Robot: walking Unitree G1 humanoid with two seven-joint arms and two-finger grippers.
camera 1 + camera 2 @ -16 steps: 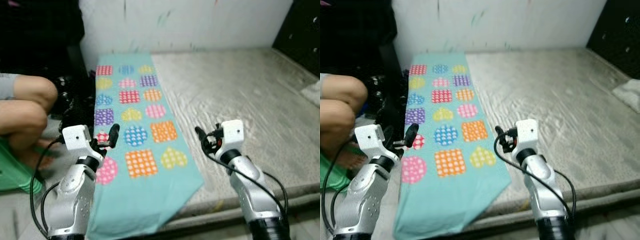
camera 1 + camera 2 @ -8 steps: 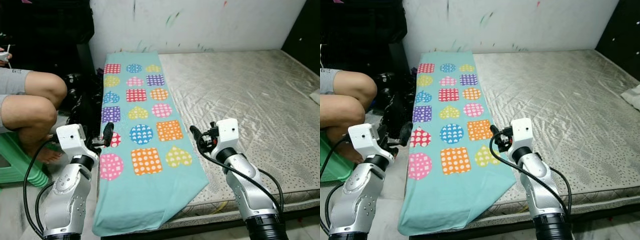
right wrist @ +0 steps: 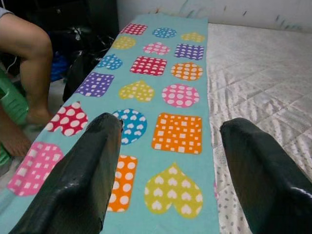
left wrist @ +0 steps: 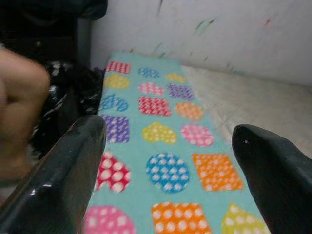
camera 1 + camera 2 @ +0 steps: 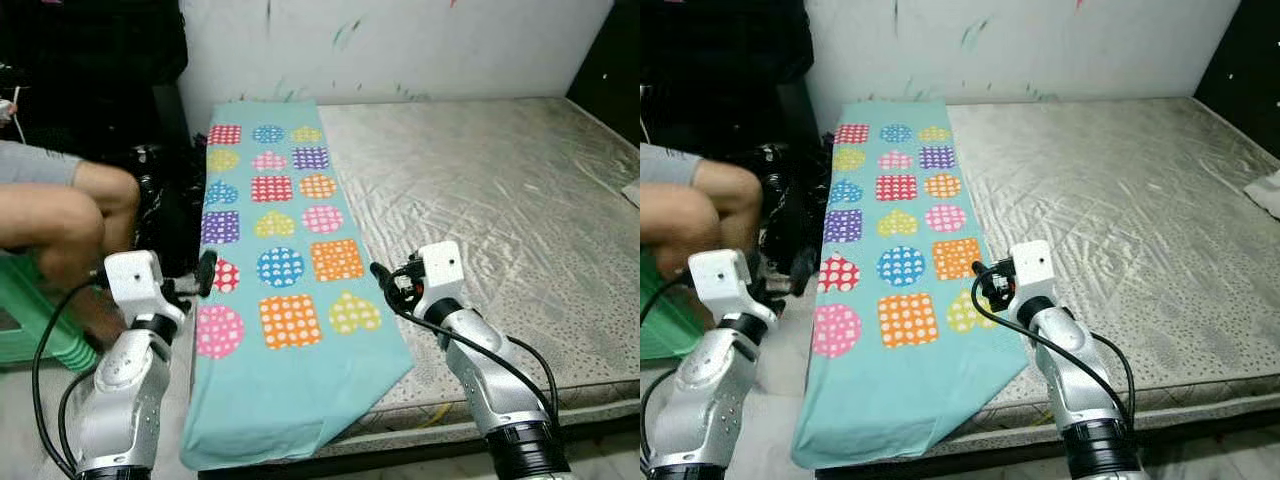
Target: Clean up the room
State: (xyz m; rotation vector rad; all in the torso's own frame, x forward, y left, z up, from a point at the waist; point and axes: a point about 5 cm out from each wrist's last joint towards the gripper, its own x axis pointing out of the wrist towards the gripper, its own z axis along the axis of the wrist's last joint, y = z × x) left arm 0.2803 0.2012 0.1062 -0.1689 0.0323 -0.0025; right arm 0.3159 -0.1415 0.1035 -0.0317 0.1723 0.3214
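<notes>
The right claw [image 5: 382, 278] hovers wide open and empty above the near corner of the sheet [image 5: 275, 250]; the left claw [image 5: 203, 275], likewise open and empty, hangs at the sheet's left edge. The sheet lies flat along the mattress [image 5: 500, 200]. Best to pinch both near corners evenly.

Both arms raised forward; fingers [image 4: 73, 175] spread.

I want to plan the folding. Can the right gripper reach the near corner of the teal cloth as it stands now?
Probably yes. The right gripper hangs open high over the teal cloth near its right edge, with nothing between it and the corner that droops off the mattress; it would need to lower and come back.
</notes>
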